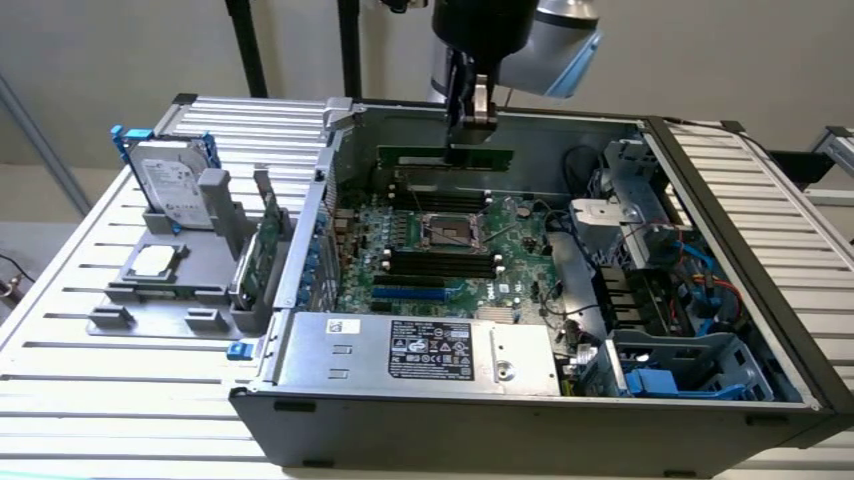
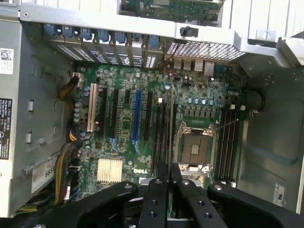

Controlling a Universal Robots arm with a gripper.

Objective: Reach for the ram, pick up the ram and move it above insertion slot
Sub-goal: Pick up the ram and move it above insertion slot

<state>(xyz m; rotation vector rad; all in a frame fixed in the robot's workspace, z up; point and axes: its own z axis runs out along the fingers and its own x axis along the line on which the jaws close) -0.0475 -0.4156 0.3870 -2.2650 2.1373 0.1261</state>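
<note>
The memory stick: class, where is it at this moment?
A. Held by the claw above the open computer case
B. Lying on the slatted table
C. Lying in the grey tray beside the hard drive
A: the claw grips the memory stick, which hangs above the motherboard inside the computer case.

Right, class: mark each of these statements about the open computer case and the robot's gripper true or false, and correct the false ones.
1. The gripper holds the ram up above the motherboard. True.
2. The ram is lying on the grey holder outside the case. False: it is clamped in the gripper, over the inside of the case.
3. A hard drive stands in the grey holder on the exterior view's left. True.
4. The computer case has its side cover closed. False: it is open, with the motherboard exposed.
5. The ram is already pushed fully into a slot. False: it hangs clear above the board.
</note>
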